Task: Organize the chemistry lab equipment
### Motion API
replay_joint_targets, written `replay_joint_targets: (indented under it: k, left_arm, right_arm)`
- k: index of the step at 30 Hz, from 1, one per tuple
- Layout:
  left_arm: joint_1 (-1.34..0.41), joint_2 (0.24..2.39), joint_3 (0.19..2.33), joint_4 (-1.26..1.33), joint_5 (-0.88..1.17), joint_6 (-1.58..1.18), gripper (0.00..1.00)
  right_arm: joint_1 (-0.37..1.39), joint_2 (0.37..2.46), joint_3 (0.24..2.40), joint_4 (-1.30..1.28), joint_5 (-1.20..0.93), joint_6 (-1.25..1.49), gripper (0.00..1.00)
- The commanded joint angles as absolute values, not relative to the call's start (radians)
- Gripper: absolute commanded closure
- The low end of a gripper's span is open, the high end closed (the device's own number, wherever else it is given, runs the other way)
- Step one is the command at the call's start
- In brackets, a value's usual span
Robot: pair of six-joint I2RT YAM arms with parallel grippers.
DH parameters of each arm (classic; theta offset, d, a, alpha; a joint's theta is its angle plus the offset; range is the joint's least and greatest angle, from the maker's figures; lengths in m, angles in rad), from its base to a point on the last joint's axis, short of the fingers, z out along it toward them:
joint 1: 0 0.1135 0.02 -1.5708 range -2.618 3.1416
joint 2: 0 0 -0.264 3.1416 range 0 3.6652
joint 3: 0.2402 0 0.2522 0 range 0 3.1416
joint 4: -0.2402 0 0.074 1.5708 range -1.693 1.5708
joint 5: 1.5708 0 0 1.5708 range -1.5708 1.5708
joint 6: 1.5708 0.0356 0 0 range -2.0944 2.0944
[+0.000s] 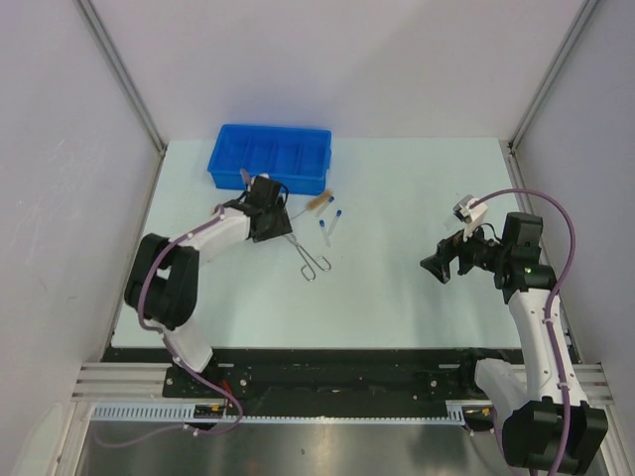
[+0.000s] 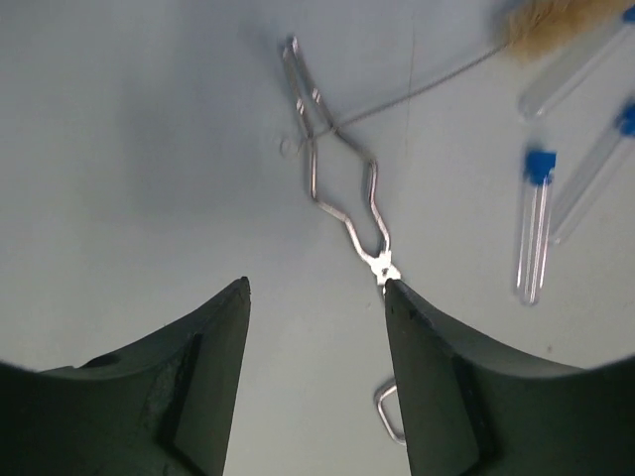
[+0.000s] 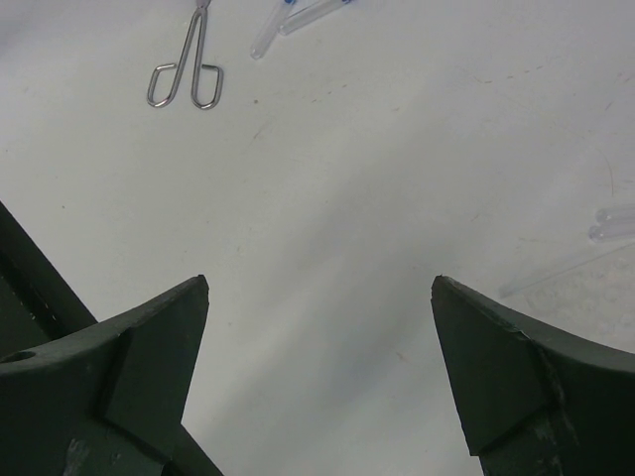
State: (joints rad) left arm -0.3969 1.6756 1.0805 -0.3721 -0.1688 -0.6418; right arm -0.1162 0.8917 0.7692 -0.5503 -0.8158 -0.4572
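Silver wire tongs [image 1: 308, 253] lie on the table in front of the blue bin. In the left wrist view the tongs [image 2: 342, 188] lie just ahead of my open left gripper [image 2: 316, 288], their pivot just beyond the right fingertip [image 2: 397, 297]. Clear tubes with blue caps [image 2: 534, 223] lie to the right, under a tan brush [image 2: 556, 20]. In the top view the left gripper [image 1: 281, 226] is over the tongs' far end, beside the tubes [image 1: 325, 226] and the brush [image 1: 317, 201]. My right gripper [image 1: 437, 266] is open and empty over bare table [image 3: 319, 283].
The large blue divided bin [image 1: 268, 154] stands at the back left, just behind the left gripper. The right wrist view shows the tongs' handle loops [image 3: 186, 74] far off and clear tube ends [image 3: 615, 220] at its right edge.
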Motion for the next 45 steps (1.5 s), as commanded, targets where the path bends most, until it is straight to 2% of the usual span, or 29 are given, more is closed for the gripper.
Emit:
replay_joint_targets:
  k: [1,5,11,15,17,22,28,37,41,45]
  left_arm:
    - [-0.388,1.782,1.27,-0.442,-0.212,-0.439,0.39]
    - [-0.388,1.856,1.371,-0.456,-0.059,-0.217,0.39]
    - [-0.393,2.017,1.629,-0.626,-0.084,0.026,0.4]
    - [-0.405,2.115,1.739,-0.705,-0.058,0.22,0.48]
    - [-0.408,2.134,1.75,-0.703,-0.057,0.25,0.48]
    - [-0.422,2.178,1.781,-0.676,-0.046,0.319,0.56]
    - [-0.422,2.249,1.838,-0.698,-0.018,0.322,0.59]
    - [-0.422,2.31,1.861,-0.73,0.012,0.304,0.79]
    - [-0.423,2.298,1.838,-0.723,0.034,0.29,0.94]
    - [-0.423,2.258,1.789,-0.687,0.051,0.27,1.0]
  right_arm:
    - [-0.106,0.873,0.769,-0.543,-0.802,-0.477,0.0]
    - [-0.097,0.87,0.769,-0.542,-0.799,-0.479,0.0]
    - [-0.08,0.873,0.769,-0.541,-0.784,-0.48,0.0]
    - [-0.075,0.876,0.769,-0.538,-0.776,-0.482,0.0]
    - [-0.072,0.877,0.769,-0.538,-0.773,-0.482,0.0]
    - [-0.067,0.887,0.769,-0.543,-0.765,-0.485,0.0]
    - [-0.064,0.893,0.77,-0.543,-0.758,-0.486,0.0]
    - [-0.064,0.897,0.769,-0.541,-0.752,-0.486,0.0]
    - [-0.064,0.896,0.769,-0.541,-0.747,-0.488,0.0]
    - [-0.064,0.894,0.769,-0.541,-0.746,-0.488,0.0]
